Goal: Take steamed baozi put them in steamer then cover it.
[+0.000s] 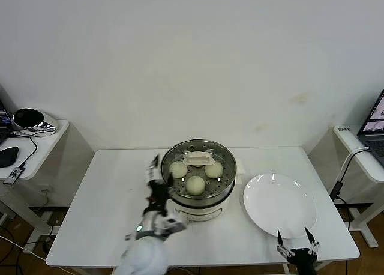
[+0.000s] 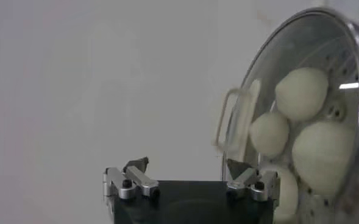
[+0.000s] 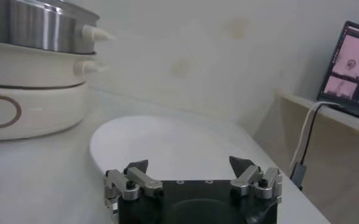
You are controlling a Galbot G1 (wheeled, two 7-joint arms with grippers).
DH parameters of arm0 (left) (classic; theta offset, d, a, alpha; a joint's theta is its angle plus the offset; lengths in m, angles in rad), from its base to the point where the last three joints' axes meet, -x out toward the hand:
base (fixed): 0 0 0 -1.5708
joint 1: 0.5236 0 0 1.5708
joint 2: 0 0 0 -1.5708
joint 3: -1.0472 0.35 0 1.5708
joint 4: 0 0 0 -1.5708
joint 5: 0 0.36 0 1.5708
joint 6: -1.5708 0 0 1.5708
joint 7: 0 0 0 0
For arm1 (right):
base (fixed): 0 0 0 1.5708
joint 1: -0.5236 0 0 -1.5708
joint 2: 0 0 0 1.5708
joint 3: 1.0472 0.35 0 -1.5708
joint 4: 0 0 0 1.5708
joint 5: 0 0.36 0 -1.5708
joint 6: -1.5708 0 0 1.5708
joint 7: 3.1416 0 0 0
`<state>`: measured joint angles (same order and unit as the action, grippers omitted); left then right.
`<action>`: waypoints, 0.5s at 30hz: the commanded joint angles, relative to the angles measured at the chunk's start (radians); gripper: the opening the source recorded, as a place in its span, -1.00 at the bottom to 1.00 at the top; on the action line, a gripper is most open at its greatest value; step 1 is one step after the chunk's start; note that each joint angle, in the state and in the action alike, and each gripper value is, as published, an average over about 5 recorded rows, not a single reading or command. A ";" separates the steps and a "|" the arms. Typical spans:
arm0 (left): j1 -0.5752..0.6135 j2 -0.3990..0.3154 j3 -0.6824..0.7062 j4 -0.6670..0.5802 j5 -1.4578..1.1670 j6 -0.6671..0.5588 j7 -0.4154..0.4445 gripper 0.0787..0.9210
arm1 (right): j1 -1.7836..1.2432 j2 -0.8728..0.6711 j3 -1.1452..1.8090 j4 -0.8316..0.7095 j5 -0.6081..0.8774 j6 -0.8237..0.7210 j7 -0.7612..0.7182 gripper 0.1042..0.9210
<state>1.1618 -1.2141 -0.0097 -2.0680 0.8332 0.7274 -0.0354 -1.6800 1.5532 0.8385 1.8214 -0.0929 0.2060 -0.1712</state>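
The steamer [image 1: 198, 194] stands at the middle of the white table, on its white base. The cover [image 1: 198, 160] lies on it, its cream handle at the centre. Several baozi [image 1: 195, 184] show through the glass. In the left wrist view the cover [image 2: 289, 49], its handle [image 2: 234, 119] and the baozi [image 2: 301, 91] are close. My left gripper [image 1: 157, 180] is open and empty beside the steamer's left side, one fingertip near the cover's rim [image 2: 187, 164]. My right gripper [image 1: 293, 236] is open and empty at the table's front right edge [image 3: 188, 163].
An empty white plate [image 1: 279, 204] lies right of the steamer, just beyond my right gripper [image 3: 167, 140]. The steamer's steel wall [image 3: 39, 27] shows in the right wrist view. A side table with black gear [image 1: 27, 120] stands left, a laptop [image 1: 375, 122] right.
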 commanded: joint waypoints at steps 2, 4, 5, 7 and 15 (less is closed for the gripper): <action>0.521 0.038 -0.523 -0.029 -1.097 -0.738 -0.234 0.77 | -0.037 -0.048 -0.062 0.019 0.062 0.020 -0.029 0.76; 0.580 0.034 -0.526 -0.028 -1.128 -0.749 -0.226 0.77 | -0.054 -0.069 -0.079 0.034 0.103 0.024 -0.045 0.76; 0.604 0.032 -0.525 -0.027 -1.133 -0.769 -0.224 0.77 | -0.062 -0.081 -0.087 0.041 0.122 0.026 -0.053 0.76; 0.644 0.020 -0.523 -0.022 -1.133 -0.808 -0.220 0.77 | -0.074 -0.097 -0.100 0.053 0.147 0.028 -0.067 0.76; 0.692 -0.016 -0.531 -0.013 -1.114 -0.898 -0.214 0.77 | -0.087 -0.108 -0.130 0.065 0.153 0.040 -0.086 0.76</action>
<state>1.6443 -1.2129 -0.4074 -2.0786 0.0036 0.1711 -0.2018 -1.7397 1.4815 0.7565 1.8630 0.0027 0.2354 -0.2272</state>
